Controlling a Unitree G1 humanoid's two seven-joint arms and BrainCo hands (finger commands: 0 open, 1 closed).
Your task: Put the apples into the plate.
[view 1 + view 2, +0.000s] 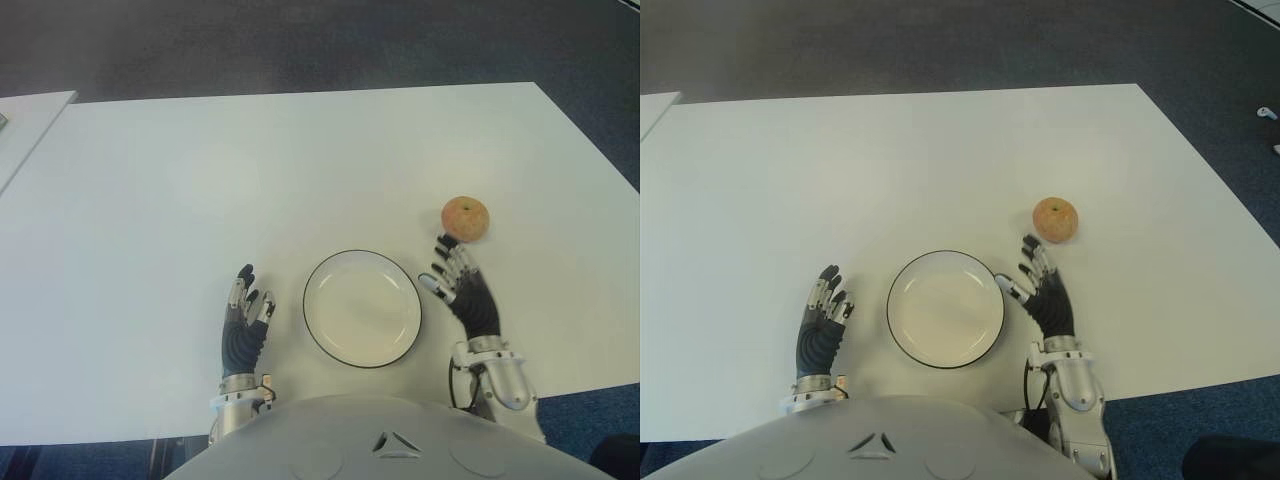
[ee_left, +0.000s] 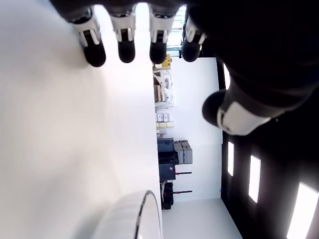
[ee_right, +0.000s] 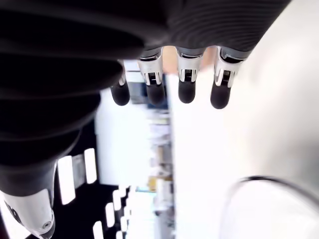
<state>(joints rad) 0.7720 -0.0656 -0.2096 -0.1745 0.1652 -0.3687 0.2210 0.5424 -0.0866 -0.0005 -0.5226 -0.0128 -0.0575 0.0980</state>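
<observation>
One reddish-yellow apple (image 1: 465, 218) sits on the white table (image 1: 200, 180), to the right of and a little beyond the plate. The white plate (image 1: 362, 308) with a dark rim holds nothing and lies near the table's front edge. My right hand (image 1: 458, 282) is just right of the plate, fingers spread and pointing at the apple, its fingertips (image 3: 187, 93) a short gap from the fruit and holding nothing. My left hand (image 1: 246, 312) shows left of the plate, fingers extended and holding nothing; its wrist view shows the plate's rim (image 2: 149, 214).
A second white table's corner (image 1: 30, 115) shows at the far left. Dark carpet (image 1: 300, 40) lies beyond the table. The table's right edge (image 1: 600, 150) runs well to the right of the apple.
</observation>
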